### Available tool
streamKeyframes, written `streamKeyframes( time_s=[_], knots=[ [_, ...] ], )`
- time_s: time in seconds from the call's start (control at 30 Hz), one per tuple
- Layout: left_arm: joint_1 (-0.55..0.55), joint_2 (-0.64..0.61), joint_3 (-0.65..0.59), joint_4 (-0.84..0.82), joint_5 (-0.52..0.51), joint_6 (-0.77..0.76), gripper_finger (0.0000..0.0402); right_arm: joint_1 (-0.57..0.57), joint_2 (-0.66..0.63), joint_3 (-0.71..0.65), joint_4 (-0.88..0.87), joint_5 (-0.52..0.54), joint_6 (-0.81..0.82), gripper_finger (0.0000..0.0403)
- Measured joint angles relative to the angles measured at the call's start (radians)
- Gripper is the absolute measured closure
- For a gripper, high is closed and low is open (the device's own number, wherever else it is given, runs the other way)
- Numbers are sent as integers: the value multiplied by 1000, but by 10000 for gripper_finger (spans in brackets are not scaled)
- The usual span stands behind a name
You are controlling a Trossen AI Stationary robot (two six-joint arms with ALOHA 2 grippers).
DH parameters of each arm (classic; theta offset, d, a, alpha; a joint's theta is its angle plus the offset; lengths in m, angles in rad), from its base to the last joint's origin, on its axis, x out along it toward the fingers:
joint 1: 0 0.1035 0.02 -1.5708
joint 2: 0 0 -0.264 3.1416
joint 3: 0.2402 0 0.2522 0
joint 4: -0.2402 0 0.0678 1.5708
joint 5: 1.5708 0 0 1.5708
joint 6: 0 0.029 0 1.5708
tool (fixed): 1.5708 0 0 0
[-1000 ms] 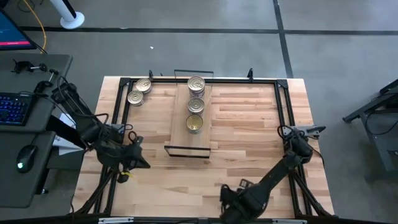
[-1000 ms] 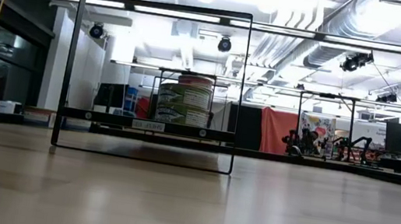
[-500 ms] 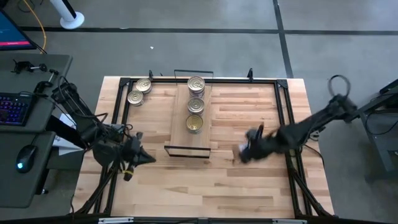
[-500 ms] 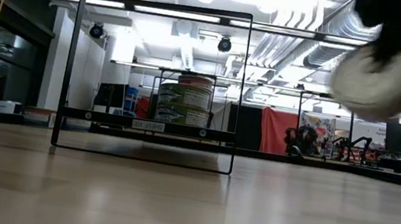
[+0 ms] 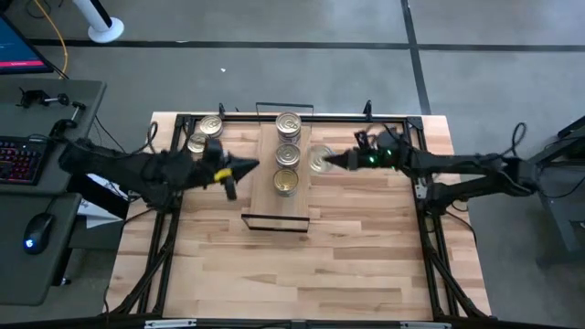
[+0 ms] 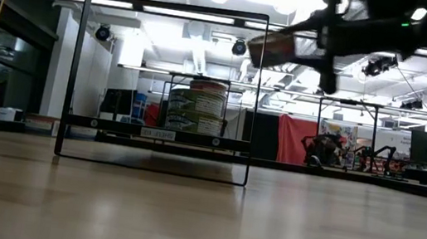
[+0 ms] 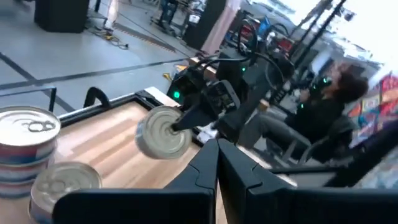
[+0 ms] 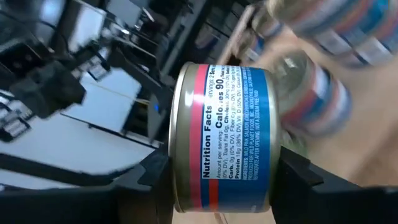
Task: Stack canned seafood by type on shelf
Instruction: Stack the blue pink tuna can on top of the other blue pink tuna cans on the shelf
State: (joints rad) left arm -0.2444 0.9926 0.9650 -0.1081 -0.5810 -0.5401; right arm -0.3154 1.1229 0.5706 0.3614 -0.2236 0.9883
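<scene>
Right end effector [image 5: 331, 162] clamped on a tin [image 5: 319, 160], held in the air just right of the shelf [image 5: 263, 196]; stacks lie leftward. Left end effector [image 5: 245, 168], fingers together, hovers left of the shelf.

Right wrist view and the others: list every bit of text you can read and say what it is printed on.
"Nutrition Facts" – on the can held in the right gripper.
"Calories 90" – same label.
"Protein 18g" – same label; its other print is too small to read.
Cans on the shelf in the low view: labels too small to read.
Shelf's front tag: unreadable.
Left gripper: shut, no text.
</scene>
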Motion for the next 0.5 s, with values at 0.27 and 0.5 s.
streamKeyframes(
  time_s=[0.27, 0.5],
  knots=[
    [256, 55, 119, -172, 113, -5, 401, -54, 333, 227, 34, -28, 84, 234],
    [380, 30, 179, -337, 251, 160, 401, -55, 504, 369, 34, -9, 192, 234]
  ],
)
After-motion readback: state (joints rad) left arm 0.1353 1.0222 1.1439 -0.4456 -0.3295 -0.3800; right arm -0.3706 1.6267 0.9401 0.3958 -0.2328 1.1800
